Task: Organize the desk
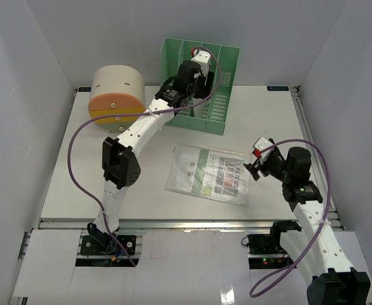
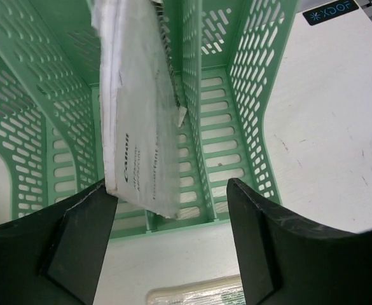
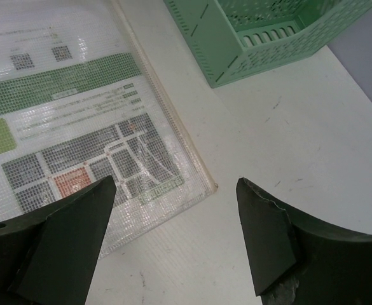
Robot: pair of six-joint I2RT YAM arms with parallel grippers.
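Your left jaws stand wide apart at the pale green slotted plastic file rack point(image 2: 249, 95). They straddle the lower corner of a white paper booklet point(image 2: 138, 127), which leans tilted in one compartment and is not clamped. Your right jaws are spread too and hold nothing, hovering over a corner of a clear mesh plastic sleeve with a green-and-white printed sheet inside point(image 3: 77, 114). The large white tabletop point(image 1: 109, 184) lies under everything, with the rack at its far edge, a cream-and-orange rounded drawer box point(image 1: 116, 95) far left, and the sleeve flat in the middle. The booklet sits askew, very close to your left finger point(image 2: 77, 235), so I'd judge that pulling back at an angle could snag it, drag it out or tip the light rack. The slick, flat sleeve may slide rather than lift if you pinch its edge. The booklet reads "Canon", and the smaller lines beside it are blurred. A dark label point(image 2: 330, 13) on the tabletop reads "XDOF". The sleeve's print is too small to read.
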